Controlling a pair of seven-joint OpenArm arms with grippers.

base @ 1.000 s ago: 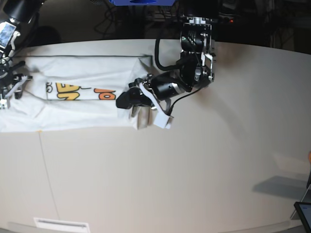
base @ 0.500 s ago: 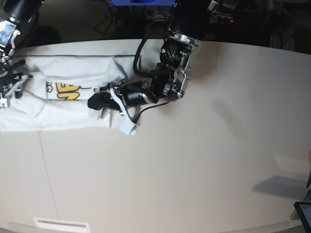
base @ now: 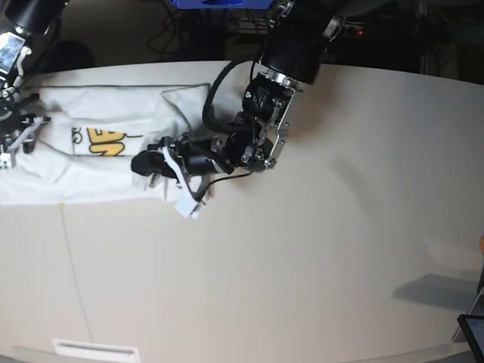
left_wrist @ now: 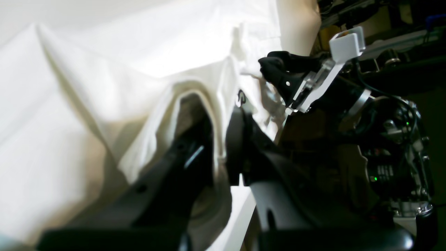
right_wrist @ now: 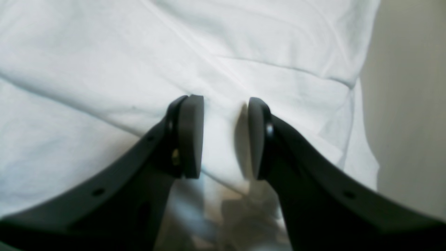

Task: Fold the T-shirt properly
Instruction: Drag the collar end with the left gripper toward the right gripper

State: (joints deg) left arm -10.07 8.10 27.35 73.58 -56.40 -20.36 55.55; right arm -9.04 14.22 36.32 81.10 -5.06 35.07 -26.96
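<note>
L gripper (left_wrist: 219, 139) pinches T-shirt (base: 113, 113) hem to carry fold across table (base: 318, 265); R gripper (right_wrist: 223, 136), jaws spread, hovers over far end.

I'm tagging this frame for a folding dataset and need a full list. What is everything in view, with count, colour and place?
T-shirt: one, white with yellow-orange print, far left part of the table.
Table: one, pale beige, fills the base view.
Tablet-like device: one, dark, bottom right corner, cut off.
Left end effector: one, black, shut on a raised fold of the T-shirt.
Right end effector: one, black, at the T-shirt's left end, jaws apart with cloth below them.
</note>
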